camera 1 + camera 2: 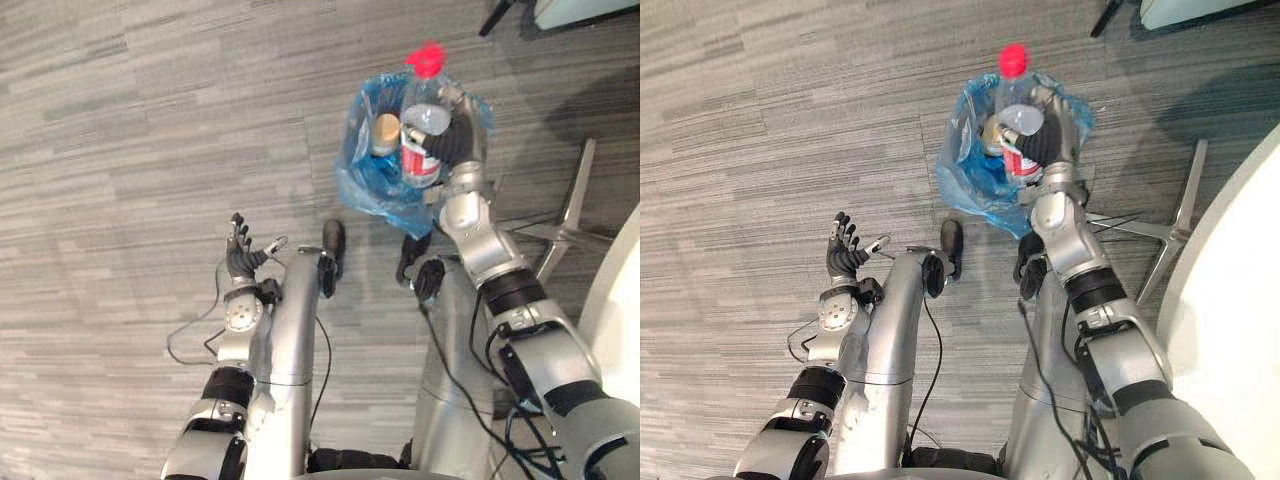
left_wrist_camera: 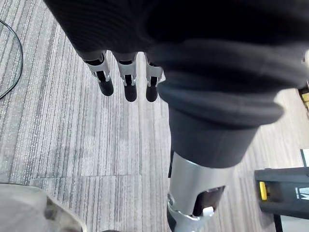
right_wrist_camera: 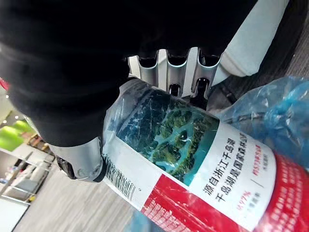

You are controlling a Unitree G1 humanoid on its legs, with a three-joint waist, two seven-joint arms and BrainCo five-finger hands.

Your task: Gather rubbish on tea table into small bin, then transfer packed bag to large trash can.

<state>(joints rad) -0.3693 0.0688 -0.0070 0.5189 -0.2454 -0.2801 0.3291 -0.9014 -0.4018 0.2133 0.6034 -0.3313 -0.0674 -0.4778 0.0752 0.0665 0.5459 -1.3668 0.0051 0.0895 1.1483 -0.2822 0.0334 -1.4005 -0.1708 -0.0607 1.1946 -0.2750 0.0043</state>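
My right hand (image 1: 458, 135) is raised over the carpet and shut on a bottle above a crumpled blue plastic bag (image 1: 372, 188). The clear water bottle (image 1: 422, 140), with a red cap (image 1: 427, 58) and a red-and-green label, is held above the bag, which has a brown round-topped item (image 1: 386, 130) in it. The right wrist view shows the fingers (image 3: 178, 72) curled against the bottle (image 3: 193, 159), with blue film (image 3: 285, 116) beside it. Lower down, my left hand (image 1: 240, 255) hangs open over the floor, holding nothing; its straight fingers (image 2: 128, 82) show in the left wrist view.
Grey striped carpet (image 1: 120, 150) lies all around. A metal star-shaped chair base (image 1: 570, 215) stands to the right of the bag. A white curved surface (image 1: 1230, 320) fills the right edge. A dark box with a yellow mark (image 2: 285, 188) stands on the floor.
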